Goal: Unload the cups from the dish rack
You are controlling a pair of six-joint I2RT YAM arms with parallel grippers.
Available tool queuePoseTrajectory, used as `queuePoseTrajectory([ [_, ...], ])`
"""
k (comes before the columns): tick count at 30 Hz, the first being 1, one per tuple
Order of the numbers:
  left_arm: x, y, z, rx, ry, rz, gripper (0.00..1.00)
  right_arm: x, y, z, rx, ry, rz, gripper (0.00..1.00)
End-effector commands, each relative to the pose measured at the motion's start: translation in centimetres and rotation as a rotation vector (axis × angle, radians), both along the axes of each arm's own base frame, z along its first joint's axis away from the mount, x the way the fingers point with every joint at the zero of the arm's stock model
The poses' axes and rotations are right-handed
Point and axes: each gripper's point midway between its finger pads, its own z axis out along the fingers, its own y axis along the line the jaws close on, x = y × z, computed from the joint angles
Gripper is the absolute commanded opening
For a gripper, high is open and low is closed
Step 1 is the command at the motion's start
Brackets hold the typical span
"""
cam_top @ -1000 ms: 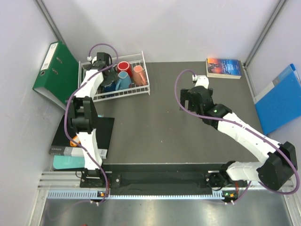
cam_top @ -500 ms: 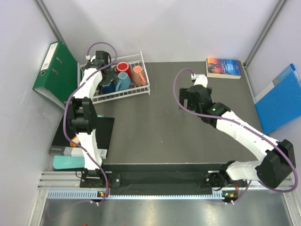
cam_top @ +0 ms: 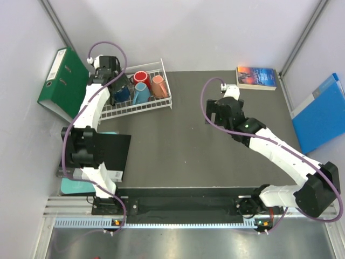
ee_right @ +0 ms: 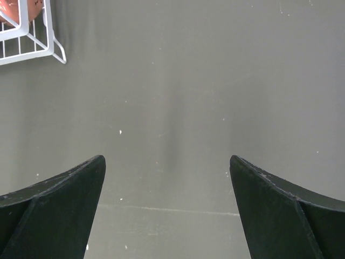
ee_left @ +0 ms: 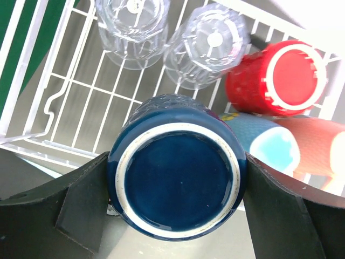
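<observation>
My left gripper (ee_left: 175, 162) is closed on the blue mug (ee_left: 178, 189); my fingers (ee_left: 81, 205) press against its two sides, spread wide because the mug is wide; its bottom faces my wrist camera; it hangs over the near rim of the rack (ee_left: 70, 102), and I cannot tell whether it touches the wires below.

Just beside it, to the right in the left wrist view, the light blue mug (ee_left: 264, 143) stands upside down with its bottom towards me; the orange mug (ee_left: 318, 151) stands against it on the outer side; past them the red mug (ee_left: 280, 78) shows its bottom; two tumblers (ee_left: 132, 27) (ee_left: 207, 43) stand side by side at the far end of the rack, bottoms towards me.

My right gripper (ee_right: 166, 162) hangs over the bare table (ee_right: 172, 81), well apart from the rack; its jaws stand wide with nothing between them; only a corner of the rack shows at the top left of the right wrist view.

Farther off, a binder (cam_top: 64, 81) leans by the wall left of the rack; a book (cam_top: 257, 77) lies at the table's far right edge.
</observation>
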Motion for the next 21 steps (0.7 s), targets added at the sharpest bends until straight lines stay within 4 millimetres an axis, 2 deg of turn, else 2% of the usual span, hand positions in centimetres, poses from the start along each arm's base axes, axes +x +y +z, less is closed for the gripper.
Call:
queuePoseTrajectory([
  [1,0.5,-1.4,8.0,-0.072,-0.260,-0.028,0.00,1.1,0.7,3.8,0.109,-0.067,-0.022,0.98],
  [3,0.2,-2.2,8.7,-0.100,-0.279,-0.056,0.00,1.5,0.6,4.3,0.121,-0.070,-0.036,0.99],
  [4,-0.1,-2.6,9.7,-0.119,-0.303,-0.070,0.00,1.6,0.6,4.5,0.122,-0.072,-0.040,1.00],
  [7,-0.8,-4.9,11.3,-0.200,-0.346,-0.155,0.00,1.8,0.4,5.9,0.152,-0.102,-0.058,1.00],
  [8,-1.1,-6.2,11.2,-0.240,-0.344,-0.201,0.00,2.0,0.3,6.3,0.162,-0.110,-0.059,1.00],
  [10,-2.1,-8.0,12.2,-0.307,-0.372,-0.261,0.00,1.9,1.4,7.2,0.205,-0.127,0.018,1.00],
  [12,-3.1,-10.9,11.9,-0.393,-0.372,-0.342,0.00,1.6,2.5,7.6,0.255,-0.124,0.113,1.00],
  [13,-3.9,-12.0,12.7,-0.425,-0.400,-0.371,0.00,1.6,3.0,8.3,0.287,-0.145,0.134,1.00],
  [14,-4.6,-14.4,11.8,-0.465,-0.399,-0.421,0.00,1.5,3.1,8.5,0.305,-0.154,0.147,1.00],
  [15,-5.3,-16.1,12.0,-0.518,-0.408,-0.458,0.00,1.1,3.5,8.5,0.328,-0.157,0.179,1.00],
  [16,-6.2,-17.4,12.6,-0.539,-0.429,-0.496,0.00,1.1,3.9,9.3,0.361,-0.188,0.190,1.00],
  [17,-7.1,-19.7,12.1,-0.560,-0.432,-0.552,0.00,1.0,3.9,9.5,0.376,-0.198,0.195,0.99],
  [20,-9.5,-23.0,12.9,-0.622,-0.441,-0.664,0.00,0.2,4.7,10.5,0.436,-0.214,0.242,1.00],
  [21,-10.0,-23.7,14.0,-0.654,-0.478,-0.701,0.00,0.0,4.9,10.7,0.449,-0.218,0.256,1.00],
])
